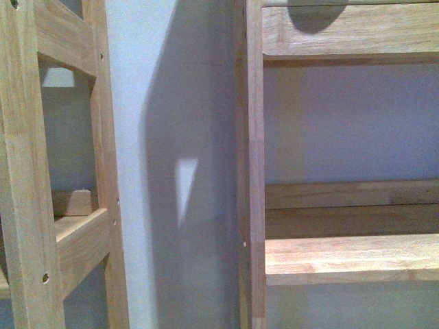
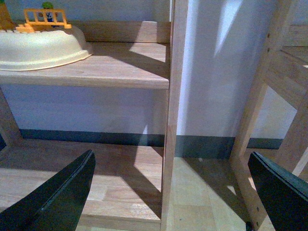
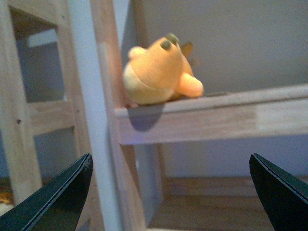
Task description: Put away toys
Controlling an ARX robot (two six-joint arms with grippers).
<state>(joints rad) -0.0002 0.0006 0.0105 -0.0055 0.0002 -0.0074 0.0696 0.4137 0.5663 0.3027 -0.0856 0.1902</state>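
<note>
Dim, bluish indoor light; hard slanted shadows cross the pale wall [image 1: 171, 137] and wooden shelves [image 2: 120, 62]; the orange plush animal [image 3: 159, 72] looks softly blurred.

2 wooden shelf units [image 1: 255, 171] stand side by side against a pale wall [image 1: 171, 103], narrow gap between. Front view: bare shelf board [image 1: 350, 257]. Left wrist view: cream basin [image 2: 41, 45] on a shelf, orange toy fence [image 2: 45, 18] on top of it; dark baseboard [image 2: 202, 143] below.
</note>
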